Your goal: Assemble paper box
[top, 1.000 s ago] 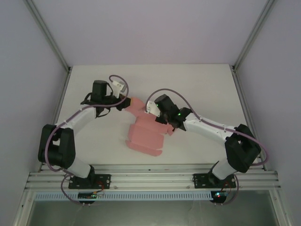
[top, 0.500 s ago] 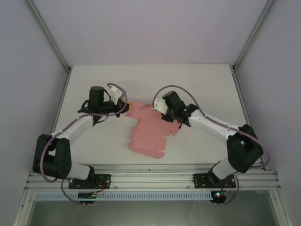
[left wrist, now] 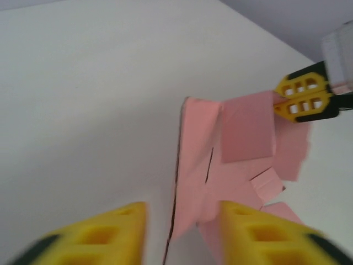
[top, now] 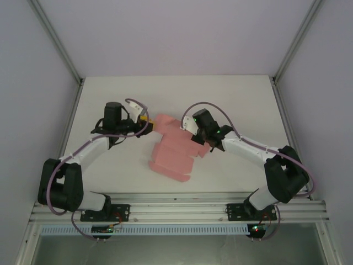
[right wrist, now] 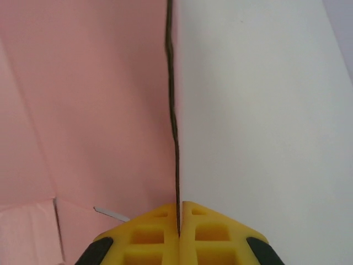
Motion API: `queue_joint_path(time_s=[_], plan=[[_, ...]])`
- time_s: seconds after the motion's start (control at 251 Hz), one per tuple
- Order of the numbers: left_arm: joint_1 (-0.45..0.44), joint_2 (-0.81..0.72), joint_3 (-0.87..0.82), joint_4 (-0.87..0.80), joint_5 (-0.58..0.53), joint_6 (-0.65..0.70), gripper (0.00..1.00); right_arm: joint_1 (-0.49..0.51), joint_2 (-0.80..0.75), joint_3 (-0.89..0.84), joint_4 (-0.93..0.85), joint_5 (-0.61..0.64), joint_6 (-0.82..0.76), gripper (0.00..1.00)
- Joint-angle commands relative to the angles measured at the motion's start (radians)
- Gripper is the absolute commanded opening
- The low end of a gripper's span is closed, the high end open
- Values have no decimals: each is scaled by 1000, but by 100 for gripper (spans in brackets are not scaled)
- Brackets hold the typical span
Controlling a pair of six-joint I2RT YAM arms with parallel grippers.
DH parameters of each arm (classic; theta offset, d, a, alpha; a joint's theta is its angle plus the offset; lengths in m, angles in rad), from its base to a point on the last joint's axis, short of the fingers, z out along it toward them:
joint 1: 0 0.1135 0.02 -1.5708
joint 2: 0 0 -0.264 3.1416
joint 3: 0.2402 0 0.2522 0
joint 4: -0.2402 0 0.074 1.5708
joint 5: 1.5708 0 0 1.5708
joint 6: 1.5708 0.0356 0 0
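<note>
Left of the paper box [top: 171,154], my left gripper [left wrist: 182,223] has backed off, open, leaving my right gripper [right wrist: 179,221] alone pinching the card's edge for folding.

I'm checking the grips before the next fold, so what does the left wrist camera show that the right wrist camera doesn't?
Left wrist view: the left hand open, its fingers apart at the near edge of the paper box, the flaps and creases spread out, and the right hand pinching a far flap. Right wrist view: that pinch up close, the right hand shut on the card's thin edge, seen edge-on as a dark line. Shared: the pink card, the right hand and the white table.
</note>
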Motion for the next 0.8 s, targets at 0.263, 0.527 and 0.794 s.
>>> queue_joint_path(time_s=[0.263,0.527,0.794], plan=[[127,29,25,-35,-371,-274,100,86,-28,-75,184,225,-135,0],[59,268,170,-61,8,-168,100,103,4,-40,176,227,-120,0],[-9,208,66,84,77,-190,83,110,49,-13,150,279,-113,0]])
